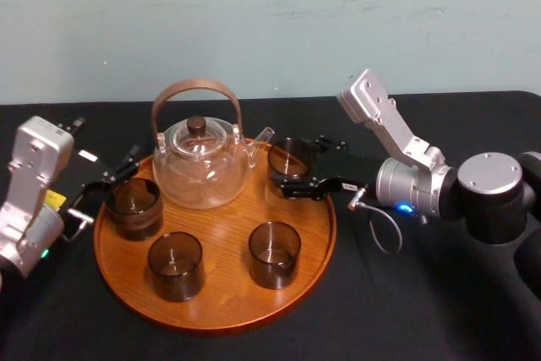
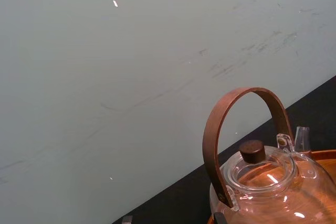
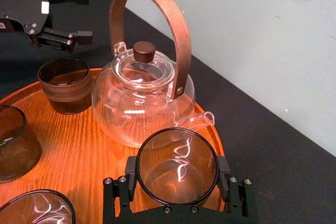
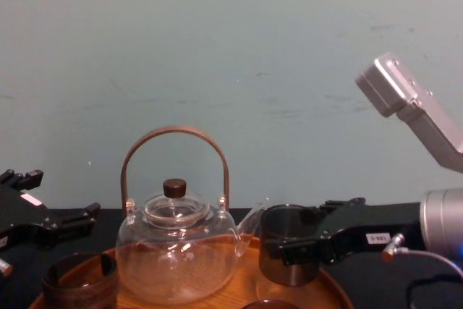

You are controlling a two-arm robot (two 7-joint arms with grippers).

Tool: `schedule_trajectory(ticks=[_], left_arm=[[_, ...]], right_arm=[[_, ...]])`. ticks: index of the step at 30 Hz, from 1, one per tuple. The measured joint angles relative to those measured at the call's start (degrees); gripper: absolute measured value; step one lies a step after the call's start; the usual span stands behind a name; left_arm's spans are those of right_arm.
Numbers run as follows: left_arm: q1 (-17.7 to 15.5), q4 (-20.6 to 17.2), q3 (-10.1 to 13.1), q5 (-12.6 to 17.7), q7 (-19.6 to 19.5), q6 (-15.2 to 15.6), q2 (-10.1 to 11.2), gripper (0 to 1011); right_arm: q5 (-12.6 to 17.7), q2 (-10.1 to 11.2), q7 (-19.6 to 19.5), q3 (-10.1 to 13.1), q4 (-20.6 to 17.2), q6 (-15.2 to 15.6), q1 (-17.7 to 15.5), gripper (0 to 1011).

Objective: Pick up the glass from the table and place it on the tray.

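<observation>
A dark clear glass is held just above the right rear of the round wooden tray, beside the teapot's spout. My right gripper is shut on it, one finger on each side. In the right wrist view, the glass fills the gap between the black fingers. From the chest, the glass sits low over the tray's rim in the right gripper. My left gripper hangs open at the tray's left edge, beside another glass.
A clear teapot with a brown hoop handle stands at the tray's rear centre. Two more dark glasses sit at the tray's front. Black table lies bare to the right and front. A pale wall is behind.
</observation>
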Motion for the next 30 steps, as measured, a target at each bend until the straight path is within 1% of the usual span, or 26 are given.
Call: schedule_trajectory(ticks=[10, 30], left_arm=[[0.0, 0.0, 0.0, 0.0, 0.0, 0.0, 0.0, 1001], [0.0, 0.0, 0.0, 0.0, 0.0, 0.0, 0.0, 1001]], right_arm=[[-0.9, -0.7, 0.4, -0.1, 1.3, -0.1, 0.2, 902], [-2.1, -1.2, 0.5, 0.1, 1.6, 0.8, -0.1, 903]])
